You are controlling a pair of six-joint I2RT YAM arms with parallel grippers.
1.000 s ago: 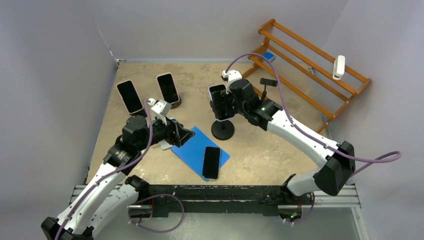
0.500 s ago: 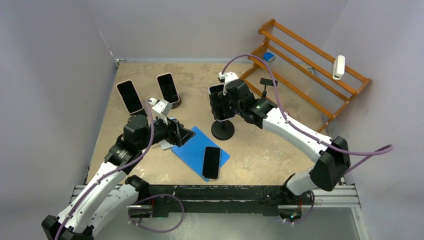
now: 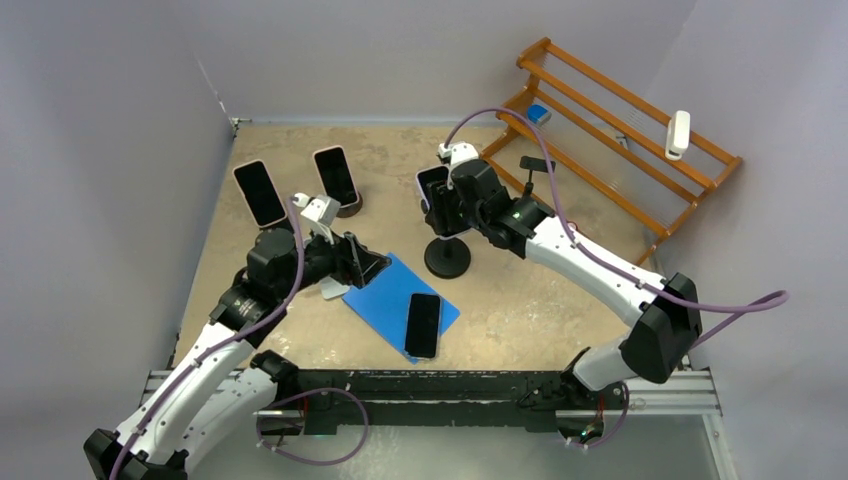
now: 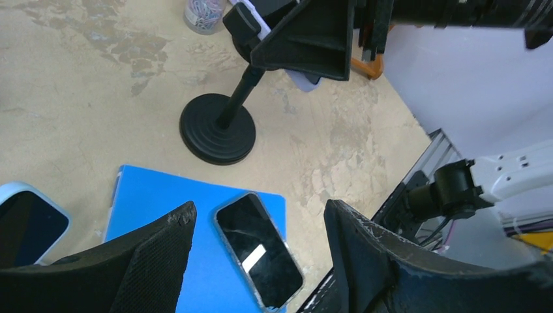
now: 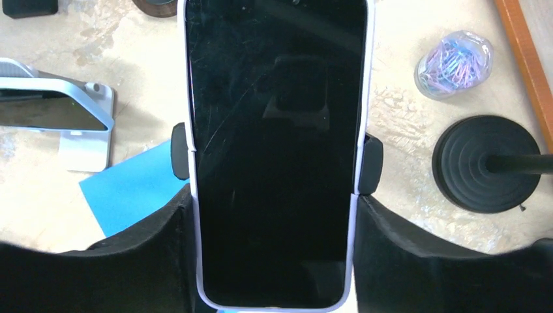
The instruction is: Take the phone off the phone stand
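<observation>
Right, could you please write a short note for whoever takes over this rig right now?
Right hand: shut on the phone in the lilac case, gripping its two long edges.
Left hand: open, holding nothing, over the blue mat.
The phone is still in the black stand, with the side clamps on it.
Done: the grasp.
Left: pull the phone free of the clamps and set it down, probably on the mat by the other phone.

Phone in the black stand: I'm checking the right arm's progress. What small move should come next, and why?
Probably lift the phone straight up out of the stand's side clamps: the right claw looks closed on both its edges, yet the clamps hold it.
</observation>
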